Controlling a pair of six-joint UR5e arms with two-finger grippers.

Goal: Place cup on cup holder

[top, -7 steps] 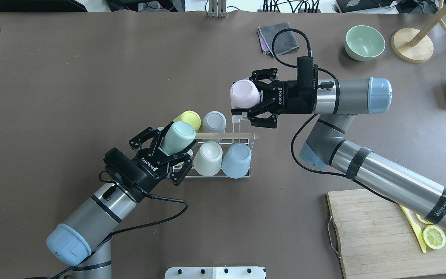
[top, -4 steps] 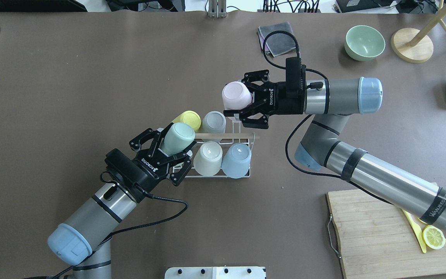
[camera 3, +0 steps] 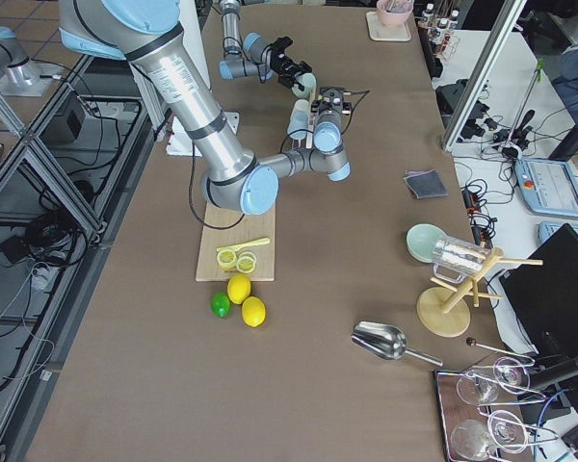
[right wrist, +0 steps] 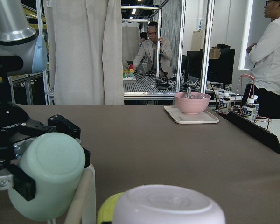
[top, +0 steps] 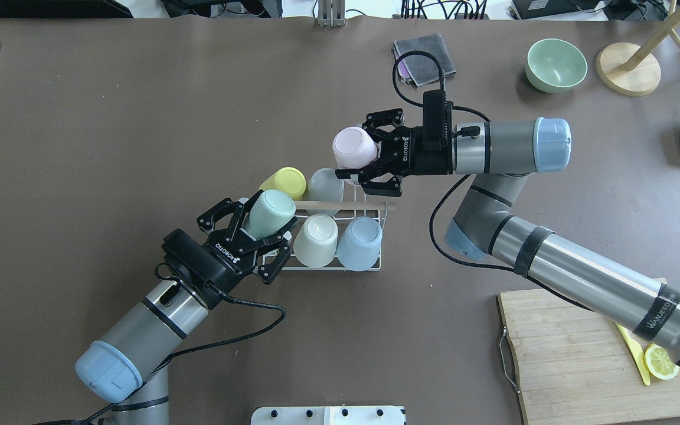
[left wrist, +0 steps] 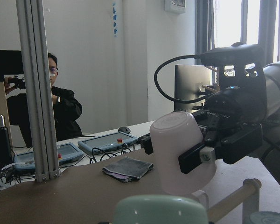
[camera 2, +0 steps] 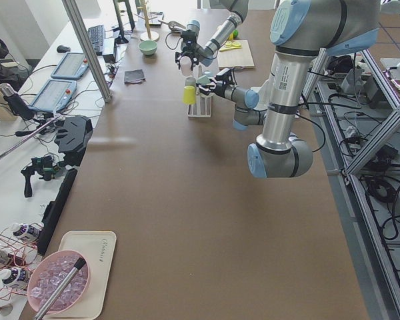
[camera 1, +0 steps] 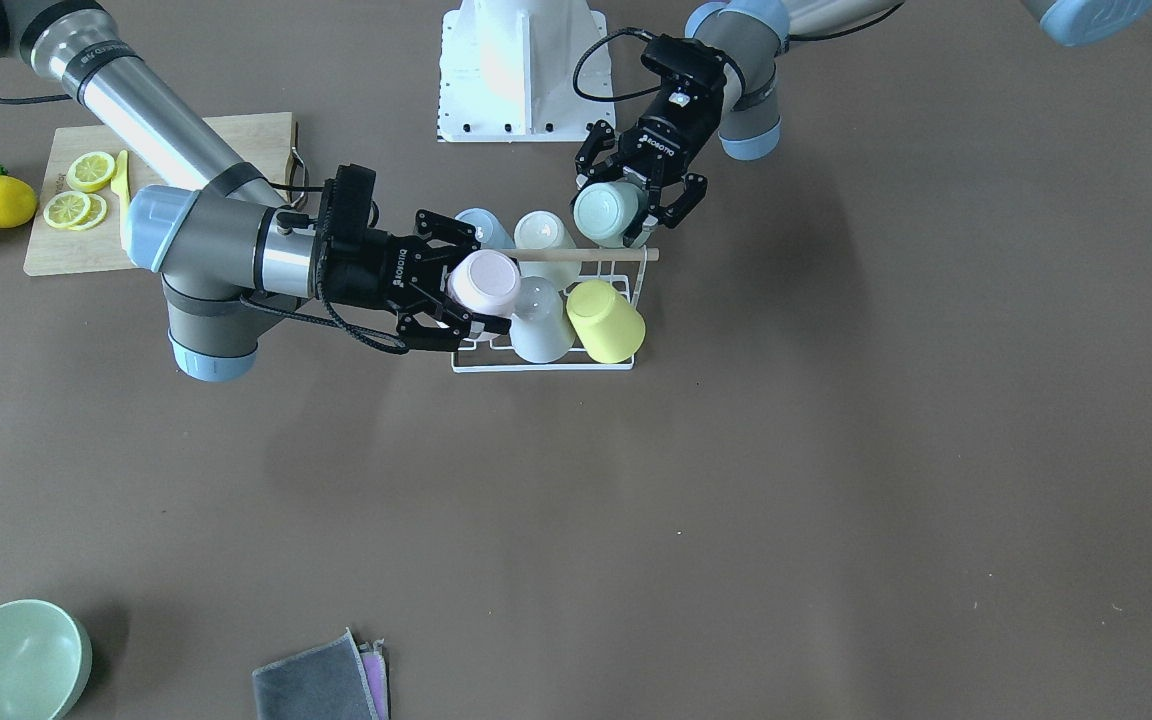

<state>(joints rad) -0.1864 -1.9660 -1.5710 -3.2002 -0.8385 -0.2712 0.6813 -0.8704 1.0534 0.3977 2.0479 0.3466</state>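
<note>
Left gripper [top: 263,219] clamps mint cup [top: 270,211], tilted, at near-row end of cup holder [top: 349,205]; whether it sits on prong, cannot tell.
Farther: right gripper [top: 359,150] grips pink cup [top: 353,147], bottom up, above holder's far free corner.
Next, by my judgement: align over prong, lower, release.
Versus one second ago: pink cup is closer to holder; left gripper is unmoved.

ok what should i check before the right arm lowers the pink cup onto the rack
1. Pink cup gripped in the right pincer, mouth down: ok.
2. Corner of the rack beside the grey cup free: ok.
3. Pink cup centred over that free spot: cannot tell.
4. Left pincer with the mint cup away at the rack's other end: ok.
</note>
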